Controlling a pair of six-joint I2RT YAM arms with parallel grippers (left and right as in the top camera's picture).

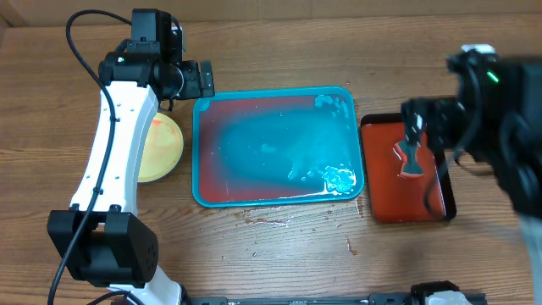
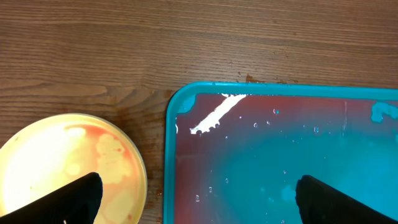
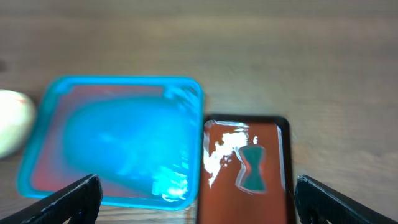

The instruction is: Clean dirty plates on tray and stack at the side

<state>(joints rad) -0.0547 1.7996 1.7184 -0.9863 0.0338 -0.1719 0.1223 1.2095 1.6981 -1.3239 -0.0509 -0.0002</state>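
Teal tray [image 1: 262, 144], reddish wet inside, smeared yellow plate [image 1: 165, 148] just beside it

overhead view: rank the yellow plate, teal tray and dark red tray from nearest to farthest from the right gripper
1. dark red tray: right side of the table, directly below the right gripper.
2. teal tray: middle of the table.
3. yellow plate: far left side, beyond the teal tray.

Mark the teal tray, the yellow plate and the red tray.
Large rectangular teal-blue tray [image 1: 271, 144]: overhead, wet floor.
Round yellow-green-rimmed plastic plate [image 2: 68, 149]: left wrist, smeared centre.
Small dark red tray [image 1: 398, 199]: overhead, teal piece on its floor.
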